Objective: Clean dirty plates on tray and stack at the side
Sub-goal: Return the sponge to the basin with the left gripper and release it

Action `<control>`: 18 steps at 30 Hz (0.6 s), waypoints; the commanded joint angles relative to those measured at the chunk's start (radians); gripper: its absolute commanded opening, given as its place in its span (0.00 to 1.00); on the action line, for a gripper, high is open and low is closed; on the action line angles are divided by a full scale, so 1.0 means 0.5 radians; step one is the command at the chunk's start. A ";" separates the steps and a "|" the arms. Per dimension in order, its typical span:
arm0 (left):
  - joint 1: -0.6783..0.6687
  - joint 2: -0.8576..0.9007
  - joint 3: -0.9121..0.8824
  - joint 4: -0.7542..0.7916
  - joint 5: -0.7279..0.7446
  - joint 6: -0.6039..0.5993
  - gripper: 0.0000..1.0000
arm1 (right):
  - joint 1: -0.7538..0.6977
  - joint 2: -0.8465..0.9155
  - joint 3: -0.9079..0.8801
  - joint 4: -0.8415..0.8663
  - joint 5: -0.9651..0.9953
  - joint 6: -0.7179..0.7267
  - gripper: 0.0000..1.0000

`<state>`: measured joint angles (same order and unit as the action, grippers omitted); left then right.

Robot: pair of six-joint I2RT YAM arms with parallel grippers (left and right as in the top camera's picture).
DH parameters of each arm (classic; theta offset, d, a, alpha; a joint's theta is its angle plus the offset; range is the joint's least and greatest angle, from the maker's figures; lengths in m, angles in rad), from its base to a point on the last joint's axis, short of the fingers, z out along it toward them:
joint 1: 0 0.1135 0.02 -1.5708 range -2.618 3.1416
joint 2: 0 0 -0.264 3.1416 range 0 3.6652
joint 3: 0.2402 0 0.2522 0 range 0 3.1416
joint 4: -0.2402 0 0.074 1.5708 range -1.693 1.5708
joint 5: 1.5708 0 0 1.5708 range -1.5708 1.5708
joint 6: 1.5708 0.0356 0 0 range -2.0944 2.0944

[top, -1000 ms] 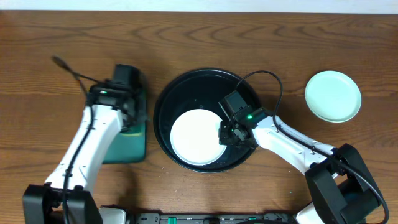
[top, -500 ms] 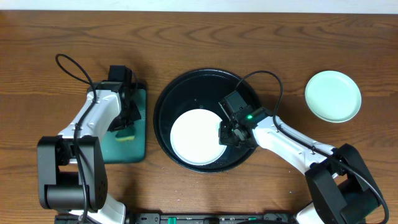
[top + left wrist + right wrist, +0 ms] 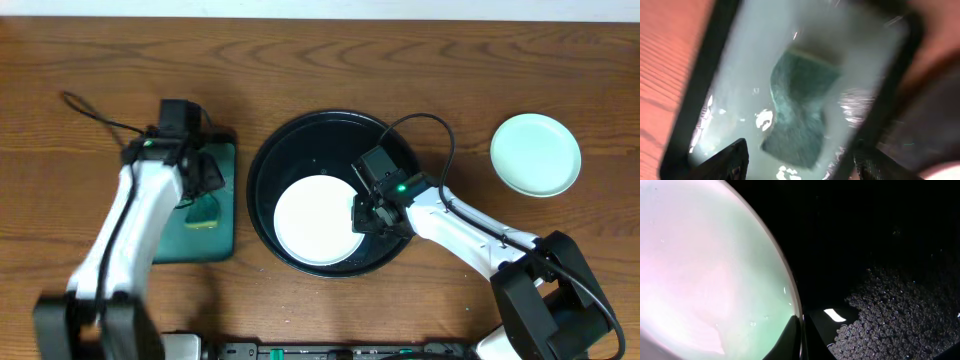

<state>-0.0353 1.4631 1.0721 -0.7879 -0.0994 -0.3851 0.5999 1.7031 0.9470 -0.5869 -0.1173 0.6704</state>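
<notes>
My right pincer (image 3: 359,217) clamps the rim of the white plate (image 3: 310,222) in the tray (image 3: 318,142); it looks stiff, slick, probably breakable. My left pincer (image 3: 802,162) gapes over the sponge (image 3: 800,105).

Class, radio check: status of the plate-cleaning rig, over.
Left gripper open over sponge in green tray. Right gripper shut at edge of white plate, in black tray. Nothing blocking.

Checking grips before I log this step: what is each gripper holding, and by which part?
The right gripper pinches the white plate by its rim, inside the black tray. The left gripper is open above the sponge, holding nothing.
</notes>
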 commanded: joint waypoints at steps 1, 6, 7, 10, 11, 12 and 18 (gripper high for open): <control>-0.050 -0.326 0.008 -0.031 0.089 0.011 0.70 | 0.014 0.001 -0.001 0.017 -0.049 0.027 0.02; -0.127 -0.683 0.007 -0.100 0.131 0.012 0.74 | -0.075 -0.028 0.072 -0.046 -0.272 0.063 0.02; -0.137 -0.713 0.007 -0.115 0.131 0.012 0.74 | -0.094 -0.036 0.086 -0.063 -0.304 0.063 0.01; -0.158 -0.776 0.007 -0.174 0.131 0.011 0.75 | -0.194 -0.072 0.144 -0.175 -0.460 0.063 0.01; -0.163 -0.777 0.007 -0.185 0.132 0.011 0.75 | -0.230 -0.083 0.158 -0.216 -0.504 0.063 0.02; -0.169 -0.777 0.007 -0.197 0.132 0.011 0.75 | -0.281 -0.095 0.172 -0.273 -0.576 0.063 0.02; -0.182 -0.768 0.007 -0.201 0.132 0.011 0.76 | -0.533 -0.114 0.179 -0.492 -0.936 -0.049 0.01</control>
<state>-0.1211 1.0786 1.0725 -0.8871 -0.0334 -0.3855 0.3801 1.6611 1.0233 -0.8097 -0.4492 0.6842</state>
